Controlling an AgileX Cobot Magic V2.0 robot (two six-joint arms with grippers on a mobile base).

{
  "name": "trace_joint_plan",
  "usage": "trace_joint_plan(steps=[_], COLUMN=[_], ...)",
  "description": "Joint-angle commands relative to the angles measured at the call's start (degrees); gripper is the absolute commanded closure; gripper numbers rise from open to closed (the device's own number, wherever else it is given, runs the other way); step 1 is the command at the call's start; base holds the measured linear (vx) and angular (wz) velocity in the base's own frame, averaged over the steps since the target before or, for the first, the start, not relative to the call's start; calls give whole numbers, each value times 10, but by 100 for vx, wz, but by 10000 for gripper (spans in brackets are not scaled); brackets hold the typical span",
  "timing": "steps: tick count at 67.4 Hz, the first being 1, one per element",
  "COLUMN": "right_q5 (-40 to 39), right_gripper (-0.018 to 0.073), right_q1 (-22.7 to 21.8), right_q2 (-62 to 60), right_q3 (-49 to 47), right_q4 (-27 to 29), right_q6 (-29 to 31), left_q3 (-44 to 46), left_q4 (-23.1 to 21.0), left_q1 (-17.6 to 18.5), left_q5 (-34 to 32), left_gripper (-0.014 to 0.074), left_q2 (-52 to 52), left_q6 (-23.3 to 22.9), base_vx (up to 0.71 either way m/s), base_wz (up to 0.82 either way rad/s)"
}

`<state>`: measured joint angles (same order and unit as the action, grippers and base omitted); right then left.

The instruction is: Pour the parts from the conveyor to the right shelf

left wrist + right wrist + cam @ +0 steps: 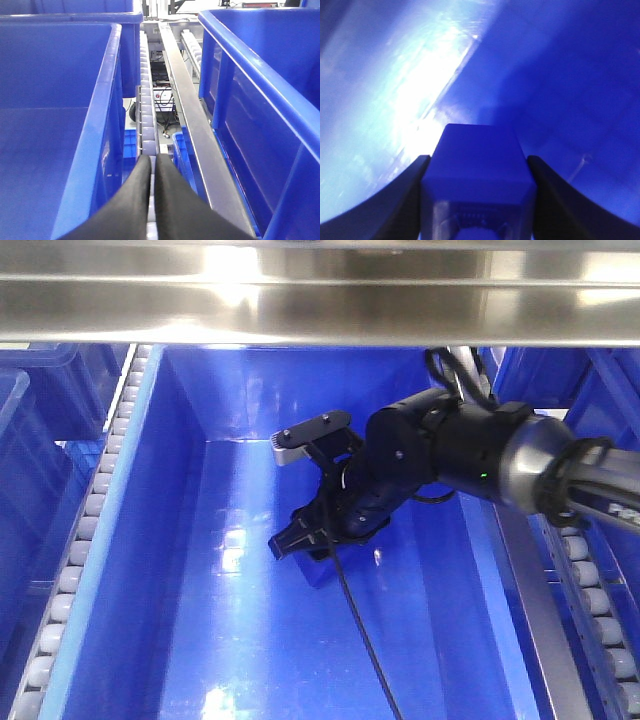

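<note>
Deep-blue plastic fills nearly every view. Far left, front view: a neighbouring bin [40,430], then a rail of white rollers [85,530] running near to far, then the pale rim of the large central bin [110,540] on the right shelf [320,310], whose steel beam crosses the top.

Left wrist view: left gripper [152,162] with its jaws pressed together, nothing between them, poised over a roller rail between two bins. Idle, well apart from the work.

Centre, front view: right gripper [300,540] reaches from the right, down inside the central bin, jaws angled toward the floor of it, low but contact not clear. A black cable [365,650] trails toward the near edge.

Right wrist view: the part [480,160], a deep-blue block, sits pinched between the two dark fingers [395,192], squarely held, with the bin floor beyond under bright glare. The conveyor is not in view.

Judgement: the carry looks done; the step in hand is the release. To do it well: let go low so the block does not bounce, spread the jaws fully before lifting, rise straight and clear of the steel beam, and keep the cable from snagging the bin rim.
</note>
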<state>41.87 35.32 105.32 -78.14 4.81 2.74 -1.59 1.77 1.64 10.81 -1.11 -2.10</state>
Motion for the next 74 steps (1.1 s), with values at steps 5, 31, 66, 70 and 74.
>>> trace_joint_plan(steps=[5, 31, 66, 70, 74], right_q5=[-52, -146, -352, -359, -362], right_gripper=[8, 26, 28, 33, 38], right_q1=[-1, -1, -1, -1, -1], right_q2=[-30, -94, -377, -415, -465], right_q3=[-19, 46, 346, 375, 404], right_q4=[-4, -6, -6, -6, -6], right_q6=[-1, -1, -1, -1, -1], left_q3=[11, 11, 11, 11, 11], left_q4=[-1, -1, -1, -1, -1], left_q1=[3, 3, 3, 3, 3], left_q5=[-40, -40, -40, -40, -40], left_gripper=[603, 603, 603, 603, 603], left_q2=[-2, -2, -2, -2, -2], left_q6=[-4, -4, -4, -4, -4], base_vx=[0, 0, 0, 0, 0], base_wz=[0, 0, 0, 0, 0])
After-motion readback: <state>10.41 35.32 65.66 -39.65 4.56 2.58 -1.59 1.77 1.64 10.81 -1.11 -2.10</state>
